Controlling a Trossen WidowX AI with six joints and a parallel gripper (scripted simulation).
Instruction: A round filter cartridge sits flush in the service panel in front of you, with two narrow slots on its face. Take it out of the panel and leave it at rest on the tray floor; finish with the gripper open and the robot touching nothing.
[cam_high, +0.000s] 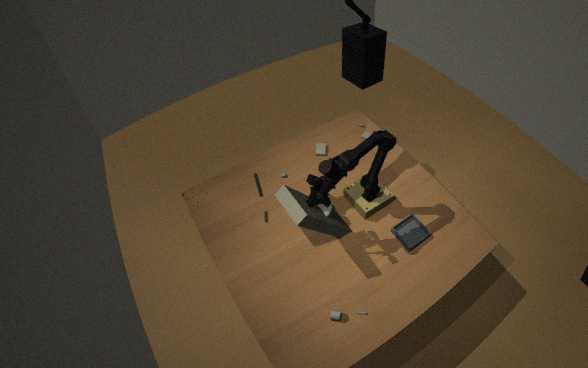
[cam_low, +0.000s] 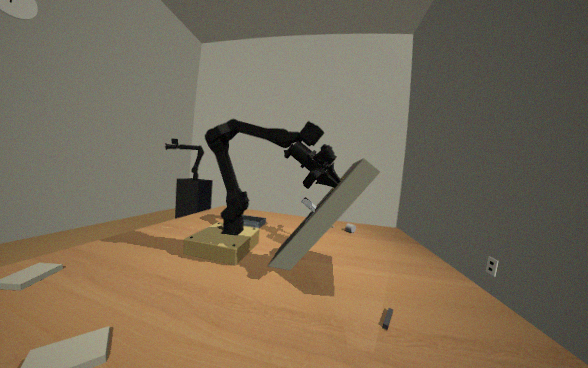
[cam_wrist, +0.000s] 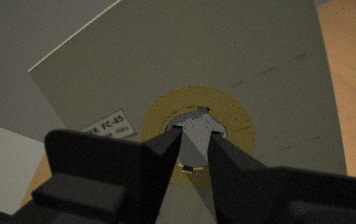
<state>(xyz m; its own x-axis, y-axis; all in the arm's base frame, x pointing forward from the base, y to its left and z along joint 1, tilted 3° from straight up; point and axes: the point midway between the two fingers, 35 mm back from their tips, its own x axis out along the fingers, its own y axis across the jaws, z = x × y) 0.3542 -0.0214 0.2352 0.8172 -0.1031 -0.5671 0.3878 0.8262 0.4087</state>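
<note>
The service panel (cam_high: 290, 206) (cam_low: 327, 212) (cam_wrist: 270, 45) is a sloped grey block with a yellow ring (cam_wrist: 241, 112). The round grey filter cartridge (cam_wrist: 196, 145) sits inside that ring; a dark slot shows at each fingertip. My gripper (cam_high: 310, 204) (cam_low: 338, 184) (cam_wrist: 195, 134) is at the cartridge face, its fingertips at the two slots, shut on the middle part between them. How deep the tips reach is hidden. The dark tray (cam_high: 401, 241) (cam_low: 255, 220) is away from the panel, beside the arm's base, and no cartridge shows in it.
The arm stands on a yellowish base block (cam_high: 367, 210) (cam_low: 212, 250). A small pale piece (cam_high: 326, 209) (cam_low: 308, 204) projects from the panel's sloped side below the gripper. A grey cylinder (cam_high: 336, 315), a dark bar (cam_high: 258, 185) and pale blocks (cam_high: 321, 149) lie about the table.
</note>
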